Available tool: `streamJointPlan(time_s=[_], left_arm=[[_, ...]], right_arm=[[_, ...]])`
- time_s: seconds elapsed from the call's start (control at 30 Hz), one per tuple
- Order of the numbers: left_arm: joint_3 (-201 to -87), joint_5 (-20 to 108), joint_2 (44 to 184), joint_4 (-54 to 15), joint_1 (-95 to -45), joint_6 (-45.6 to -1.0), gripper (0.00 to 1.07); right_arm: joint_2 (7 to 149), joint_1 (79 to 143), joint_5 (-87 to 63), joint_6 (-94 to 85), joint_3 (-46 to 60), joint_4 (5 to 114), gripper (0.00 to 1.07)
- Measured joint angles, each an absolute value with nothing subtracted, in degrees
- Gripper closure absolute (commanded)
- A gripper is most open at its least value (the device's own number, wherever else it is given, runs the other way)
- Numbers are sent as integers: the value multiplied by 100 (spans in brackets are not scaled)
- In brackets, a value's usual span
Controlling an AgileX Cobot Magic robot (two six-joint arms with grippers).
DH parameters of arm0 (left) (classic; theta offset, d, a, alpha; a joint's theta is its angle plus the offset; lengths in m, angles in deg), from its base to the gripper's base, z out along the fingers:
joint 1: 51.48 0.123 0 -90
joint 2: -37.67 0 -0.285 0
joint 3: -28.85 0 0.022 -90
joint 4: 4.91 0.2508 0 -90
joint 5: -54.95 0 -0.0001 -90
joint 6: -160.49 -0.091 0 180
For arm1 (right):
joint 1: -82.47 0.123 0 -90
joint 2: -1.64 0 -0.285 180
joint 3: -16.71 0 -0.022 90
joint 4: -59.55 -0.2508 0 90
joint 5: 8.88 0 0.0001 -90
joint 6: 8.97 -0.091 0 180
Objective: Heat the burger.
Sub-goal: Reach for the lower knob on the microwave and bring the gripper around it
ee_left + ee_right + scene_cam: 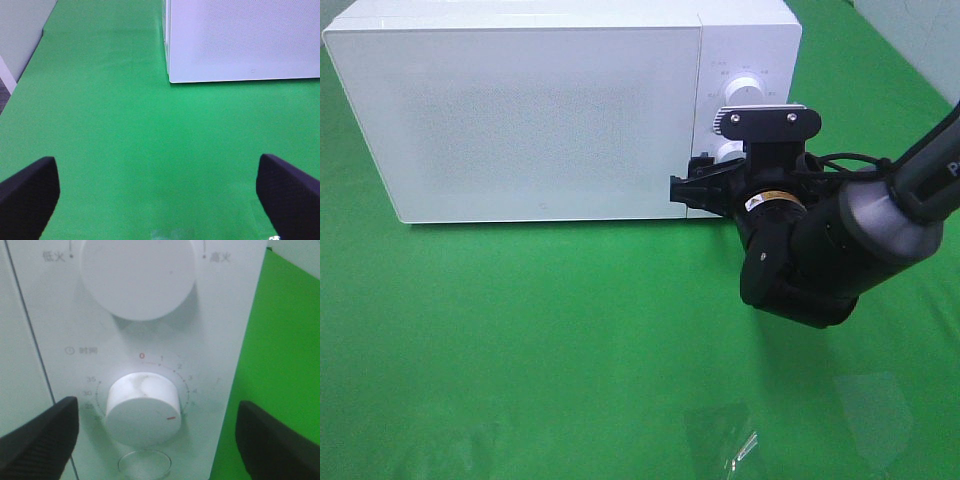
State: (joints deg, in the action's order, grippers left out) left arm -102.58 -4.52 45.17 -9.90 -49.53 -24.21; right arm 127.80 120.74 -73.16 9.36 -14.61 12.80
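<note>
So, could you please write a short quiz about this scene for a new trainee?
1. True or false: the door of the microwave stands open.
2. Which gripper faces the timer knob? A) the left gripper B) the right gripper C) neither
3. Fill in the missing word: the cloth under the microwave is ___ in colour.

Key: 1 false; 2 B; 3 green.
</note>
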Motion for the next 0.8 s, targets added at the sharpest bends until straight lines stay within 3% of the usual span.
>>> streamJointPlan(time_s=[0.8], left_arm=[[-10258,-452,4517,-990,-4953,-2421,6]], right_arm=[[12877,11879,-7041,936,-1295,1721,32]])
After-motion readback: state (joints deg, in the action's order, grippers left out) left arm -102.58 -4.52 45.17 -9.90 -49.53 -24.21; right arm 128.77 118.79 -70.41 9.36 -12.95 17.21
